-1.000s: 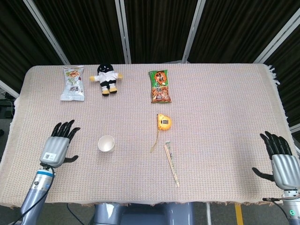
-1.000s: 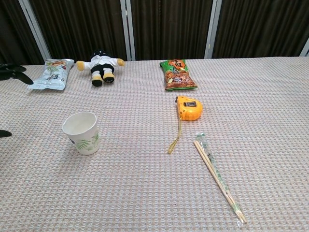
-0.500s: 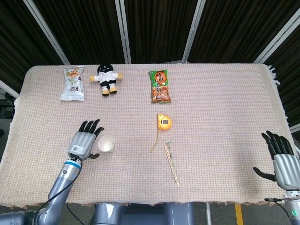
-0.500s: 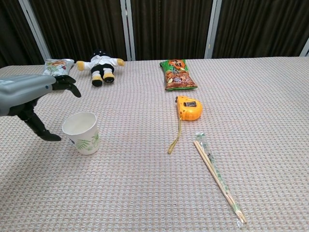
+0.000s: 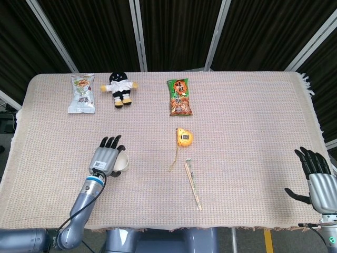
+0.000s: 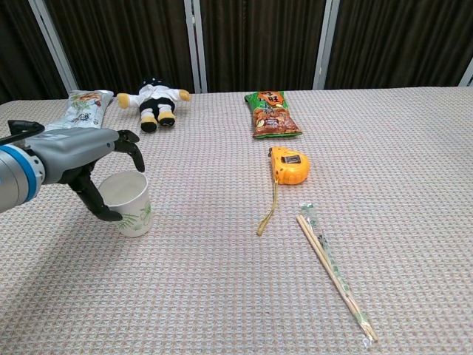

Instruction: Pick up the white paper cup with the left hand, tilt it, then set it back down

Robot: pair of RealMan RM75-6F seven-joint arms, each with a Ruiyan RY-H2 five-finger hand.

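Note:
The white paper cup (image 5: 123, 163) (image 6: 134, 208), printed with green leaves, stands upright on the woven tablecloth at front left. My left hand (image 5: 107, 158) (image 6: 80, 156) is against the cup's left side. In the chest view its thumb curves down along the cup's near wall and its fingers arch over the far rim. The fingers are spread around the cup and do not plainly clamp it. My right hand (image 5: 317, 182) hovers open at the table's right front corner, far from the cup, and the chest view does not show it.
An orange tape measure (image 5: 184, 137) (image 6: 288, 164) and wrapped chopsticks (image 5: 192, 184) (image 6: 332, 274) lie right of the cup. At the back are a green snack bag (image 5: 179, 97), a plush doll (image 5: 120, 88) and a white snack bag (image 5: 82, 94).
My left hand has travelled right from the table's left edge to the cup and now wraps around it. The cup has not moved. The right hand stays put.

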